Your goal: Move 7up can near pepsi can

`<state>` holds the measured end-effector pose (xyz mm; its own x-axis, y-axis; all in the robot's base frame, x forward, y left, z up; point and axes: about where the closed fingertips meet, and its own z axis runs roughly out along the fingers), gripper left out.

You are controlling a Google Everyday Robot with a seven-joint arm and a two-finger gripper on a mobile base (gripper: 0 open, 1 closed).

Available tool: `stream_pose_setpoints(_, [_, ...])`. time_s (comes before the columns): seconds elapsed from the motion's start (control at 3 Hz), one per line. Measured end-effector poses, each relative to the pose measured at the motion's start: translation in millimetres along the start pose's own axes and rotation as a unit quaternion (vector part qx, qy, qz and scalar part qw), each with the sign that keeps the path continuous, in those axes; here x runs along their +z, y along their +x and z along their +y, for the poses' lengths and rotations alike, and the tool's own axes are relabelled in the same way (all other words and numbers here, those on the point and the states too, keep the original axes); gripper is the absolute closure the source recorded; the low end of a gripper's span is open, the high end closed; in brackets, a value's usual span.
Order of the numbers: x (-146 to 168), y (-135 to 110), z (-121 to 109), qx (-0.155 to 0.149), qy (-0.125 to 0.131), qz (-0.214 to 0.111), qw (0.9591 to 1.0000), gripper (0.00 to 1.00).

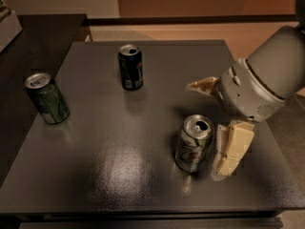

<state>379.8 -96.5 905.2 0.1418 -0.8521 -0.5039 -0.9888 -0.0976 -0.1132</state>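
Note:
The 7up can (193,144), pale with green swirls and a silver top, stands upright at the table's front right. The pepsi can (130,67), dark navy, stands upright at the back centre, well apart from it. My gripper (202,130) comes in from the right and is open. One cream finger (204,85) points left behind the 7up can. The other finger (230,150) hangs just right of the can, close to its side. The can sits at the mouth of the fingers and is not held.
A darker all-green can (47,98) stands upright near the left edge of the dark grey table (119,166). A dark counter (33,37) lies at the back left. The table's right edge runs under my arm (271,75).

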Motion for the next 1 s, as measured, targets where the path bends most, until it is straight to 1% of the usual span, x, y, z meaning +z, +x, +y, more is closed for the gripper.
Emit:
stream_pose_setpoints(0.33, [7.3, -6.7, -2.2, -0.009, -0.003, -0.021, 0.9997, 0.20])
stream_pose_setpoints(0.67, [7.5, -6.6, -5.6, -0.010, -0.004, -0.031, 0.9995, 0.43])
stream_pose_setpoints(1.0, [3.2, -6.0, -10.9, 0.001, -0.006, -0.032, 0.9995, 0.66])
